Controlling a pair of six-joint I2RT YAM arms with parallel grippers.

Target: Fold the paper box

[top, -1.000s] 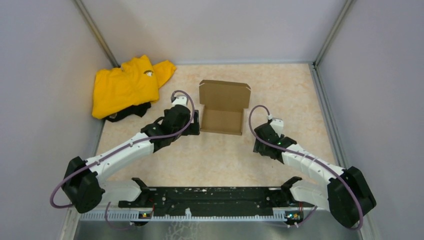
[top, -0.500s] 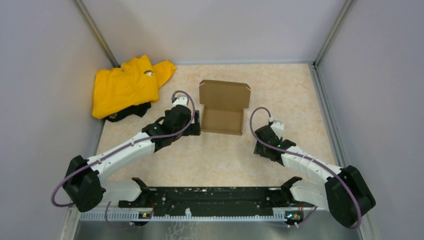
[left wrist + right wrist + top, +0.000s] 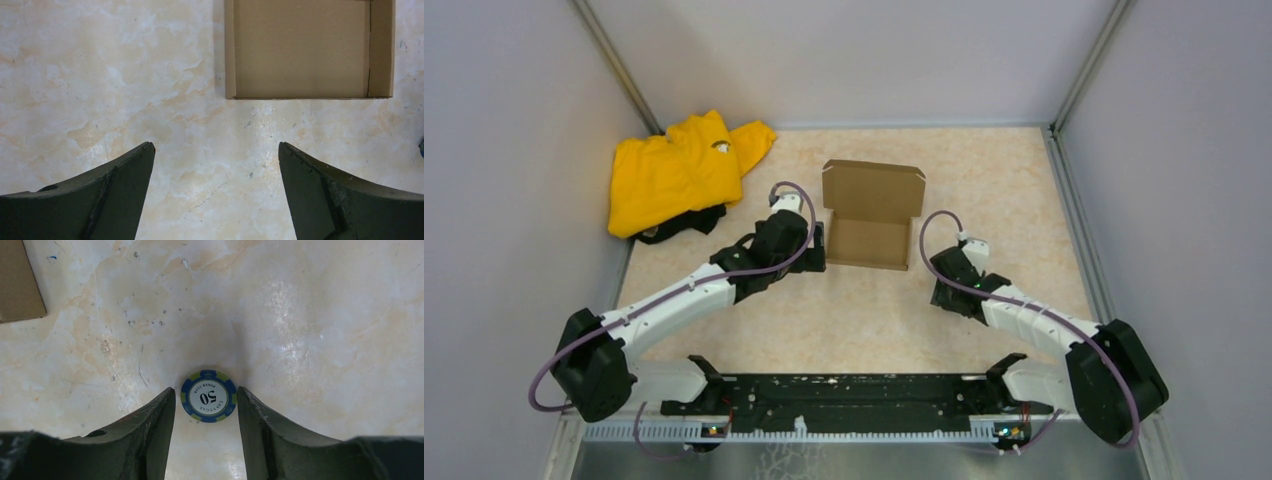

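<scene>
One paper box (image 3: 869, 240), open, near left gripper (image 3: 215, 146)

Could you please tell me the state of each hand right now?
Left hand: open, holding nothing.
Right hand: straddling a round blue-and-green poker chip; grip cannot be told.

The paper box (image 3: 872, 215), plain brown unprinted cardboard, lies open with its shallow tray flat and its lid flap at the far side, ahead and right of the left gripper (image 3: 216, 146), ahead and left of the right gripper (image 3: 206, 388), touching neither
</scene>
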